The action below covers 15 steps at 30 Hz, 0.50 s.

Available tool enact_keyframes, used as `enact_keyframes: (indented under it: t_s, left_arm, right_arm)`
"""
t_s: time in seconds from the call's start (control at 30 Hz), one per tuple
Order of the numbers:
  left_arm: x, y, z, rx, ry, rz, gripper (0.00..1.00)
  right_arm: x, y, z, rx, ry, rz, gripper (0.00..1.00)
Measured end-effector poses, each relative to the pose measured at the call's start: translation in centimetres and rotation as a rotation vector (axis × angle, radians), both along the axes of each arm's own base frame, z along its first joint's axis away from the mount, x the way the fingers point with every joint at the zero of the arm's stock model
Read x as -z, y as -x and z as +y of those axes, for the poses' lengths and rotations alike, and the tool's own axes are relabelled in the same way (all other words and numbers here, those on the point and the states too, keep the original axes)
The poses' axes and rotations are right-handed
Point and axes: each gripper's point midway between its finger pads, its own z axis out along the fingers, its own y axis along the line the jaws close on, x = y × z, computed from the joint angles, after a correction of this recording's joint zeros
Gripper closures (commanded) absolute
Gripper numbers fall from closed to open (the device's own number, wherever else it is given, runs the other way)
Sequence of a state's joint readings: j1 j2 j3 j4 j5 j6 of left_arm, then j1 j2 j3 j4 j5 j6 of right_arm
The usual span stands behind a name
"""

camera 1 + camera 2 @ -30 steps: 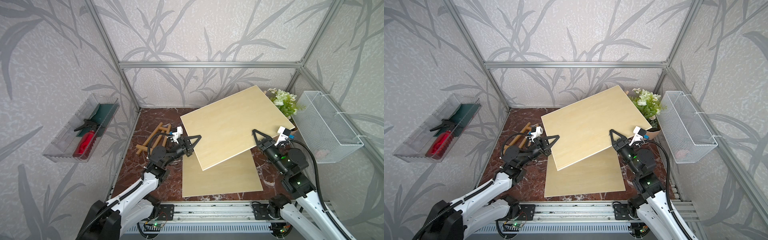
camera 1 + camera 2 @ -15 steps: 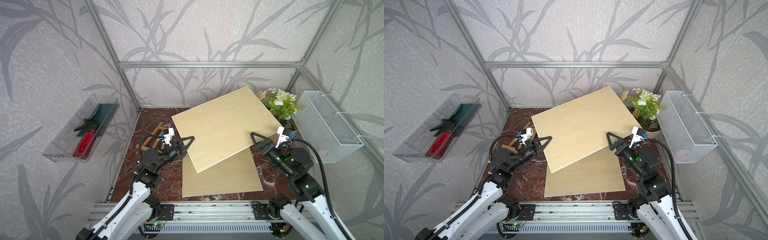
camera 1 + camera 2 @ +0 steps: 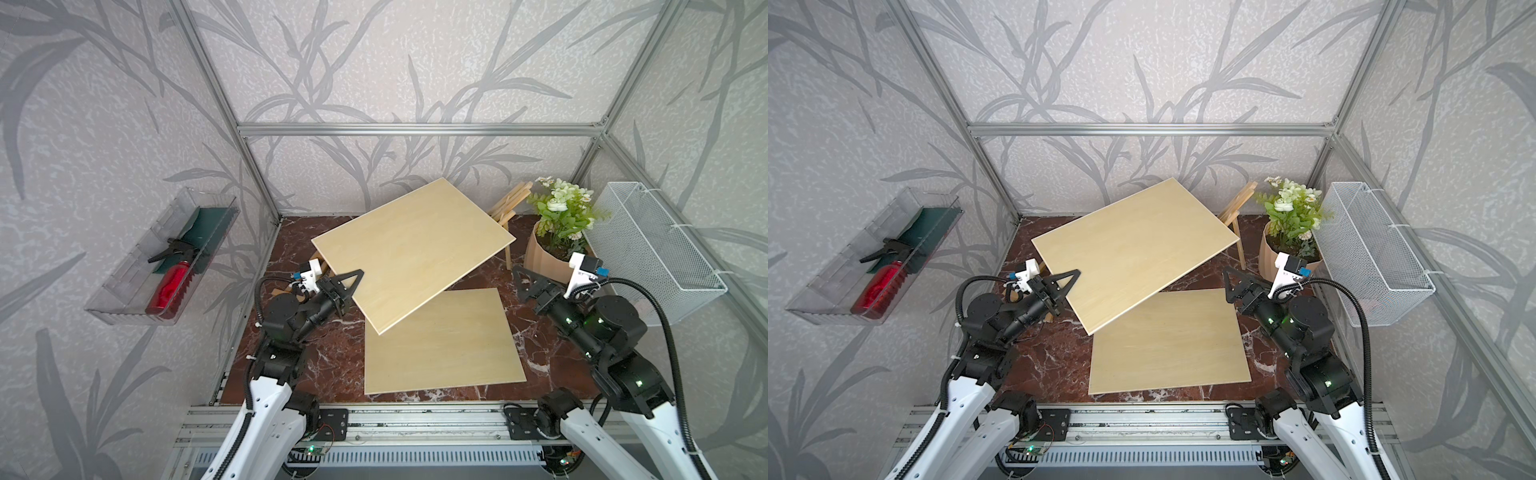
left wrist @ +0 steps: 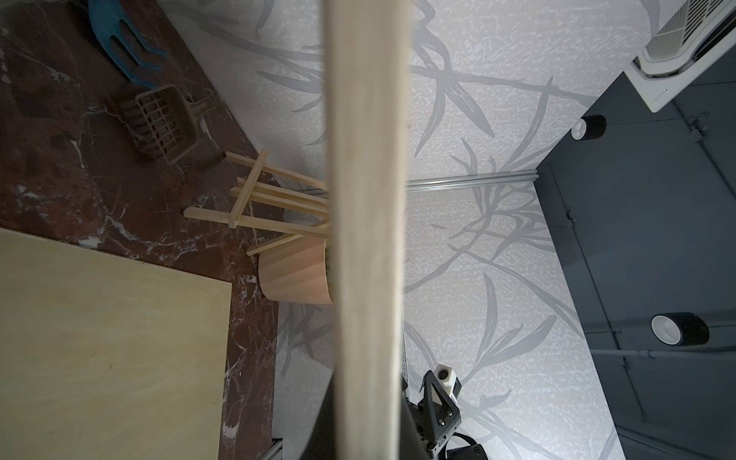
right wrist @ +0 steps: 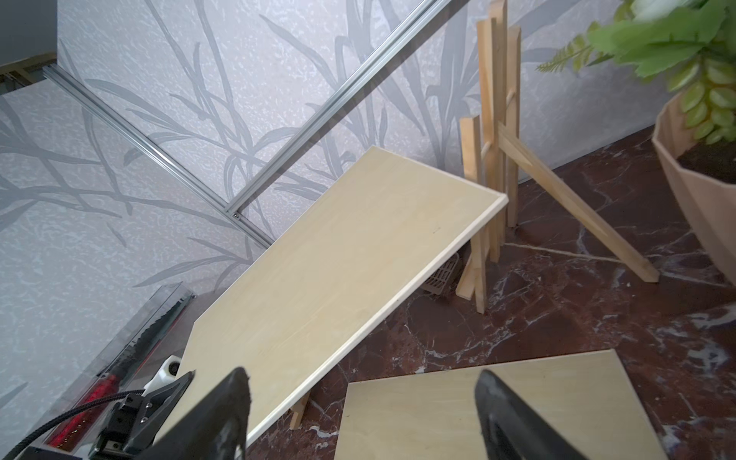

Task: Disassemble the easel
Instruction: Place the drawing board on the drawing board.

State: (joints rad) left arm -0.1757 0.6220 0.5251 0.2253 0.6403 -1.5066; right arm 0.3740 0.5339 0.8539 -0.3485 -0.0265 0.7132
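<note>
Grip is coming from one side only: the left pincer (image 3: 352,284) is biting shut on the left edge of the raised board (image 3: 411,253), while the right pincer (image 5: 360,378) is standing wide with nothing between its jaws, near the board's opposite edge and apart from it. The raised board is hanging tilted above the worktop (image 3: 332,365). Its near corner is overhanging the flat board (image 3: 440,345), and its far corner is sitting close in front of the easel frame (image 3: 509,203); whether those two are touching I cannot tell. By my reading, the panel is being carried clear of the frame to be laid down. A wide panel pinched at one edge is likely pulling hard on that pinch, so the move is calling for a firm clamp, a slow level descent, and the open right pincer coming in to take the free edge before any swing. The far corner is also needing room, or it may be knocking the frame or the potted plant (image 3: 557,216) over. Counting outward, I am seeing two pincers, two boards, one standing easel frame, one potted plant, one wire basket (image 3: 665,257), and one clear tray (image 3: 124,299) holding one red bottle (image 3: 170,286). One wooden stick end (image 5: 299,414) is poking out beneath the raised board, its owner unclear.
</note>
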Motion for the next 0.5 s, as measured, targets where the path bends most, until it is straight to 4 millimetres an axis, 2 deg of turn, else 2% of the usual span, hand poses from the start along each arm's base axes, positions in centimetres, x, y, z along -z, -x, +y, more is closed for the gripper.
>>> enact_keyframes:
  t_s: [0.17, 0.33, 0.5]
  left_arm:
    - [1.5, 1.1, -0.2, 0.038, -0.058, 0.050, 1.00]
    - [2.8, 2.4, -0.2, 0.077, -0.126, 0.107, 1.00]
    - [2.6, 3.6, -0.2, 0.104, -0.192, 0.124, 1.00]
  right_arm:
    - [-0.4, -0.1, -0.9, 0.041, 0.085, 0.011, 0.12]
    - [1.0, -0.5, -1.2, 0.054, 0.160, 0.050, 0.12]
    - [2.3, -1.2, -1.0, 0.048, 0.207, 0.089, 0.12]
